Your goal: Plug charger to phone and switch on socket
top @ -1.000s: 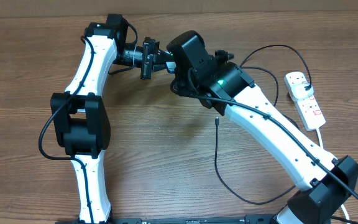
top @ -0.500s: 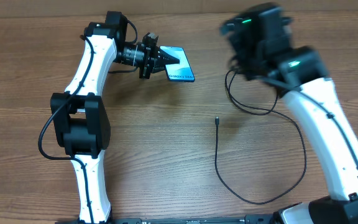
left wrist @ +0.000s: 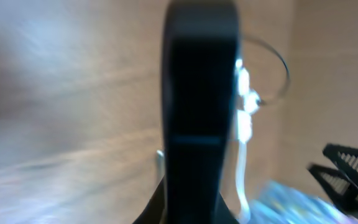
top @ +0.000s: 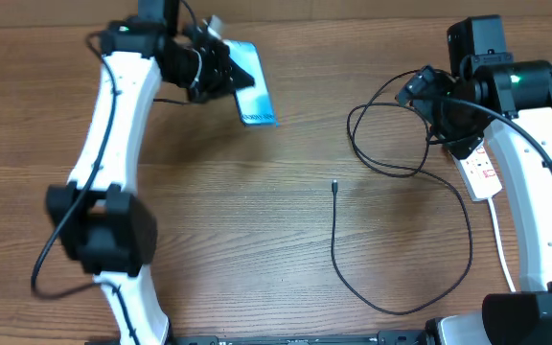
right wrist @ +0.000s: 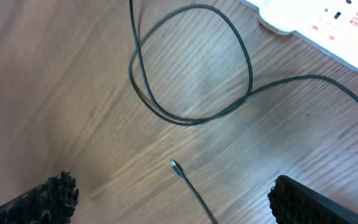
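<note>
The right end effector (right wrist: 169, 196), spread wide and empty, should drop over the charger (right wrist: 175, 165) tip lying just ahead between its fingers (socket (right wrist: 328, 25) farther beyond) and pinch close behind the connector. The left end effector (top: 226, 75) clamps the phone (top: 254, 94), tilted over the wooden surface (top: 209, 240); no room shows.

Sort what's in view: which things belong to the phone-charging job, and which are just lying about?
Job things:
- slim rectangular smartphone with bright blue screen
- long thin black charger cable with small connector tip
- white elongated power strip with red switches

Just lying about:
- no loose extras that I can see; the only other thing is the brown wooden table
</note>
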{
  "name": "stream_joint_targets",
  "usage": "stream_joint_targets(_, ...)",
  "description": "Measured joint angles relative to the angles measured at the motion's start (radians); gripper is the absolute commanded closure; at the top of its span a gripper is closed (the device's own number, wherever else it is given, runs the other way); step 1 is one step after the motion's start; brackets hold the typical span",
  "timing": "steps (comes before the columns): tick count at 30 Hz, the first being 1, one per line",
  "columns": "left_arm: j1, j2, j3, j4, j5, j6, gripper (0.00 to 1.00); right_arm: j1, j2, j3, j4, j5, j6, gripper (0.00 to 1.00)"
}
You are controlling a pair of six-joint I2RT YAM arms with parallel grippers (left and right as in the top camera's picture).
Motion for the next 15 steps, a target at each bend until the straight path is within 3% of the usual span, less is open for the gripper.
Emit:
stream_joint_targets(6,0.000,-0.107,0.020,0.000,-0.253,0.001,0.96,0.007,0.003,-0.034,-0.051,-0.024,-0.026,0.00)
stream_joint_targets(15,0.000,-0.104,0.020,0.030,-0.355,0.001,0.96,0.018,0.005,-0.101,-0.052,-0.039,-0.037,0.00)
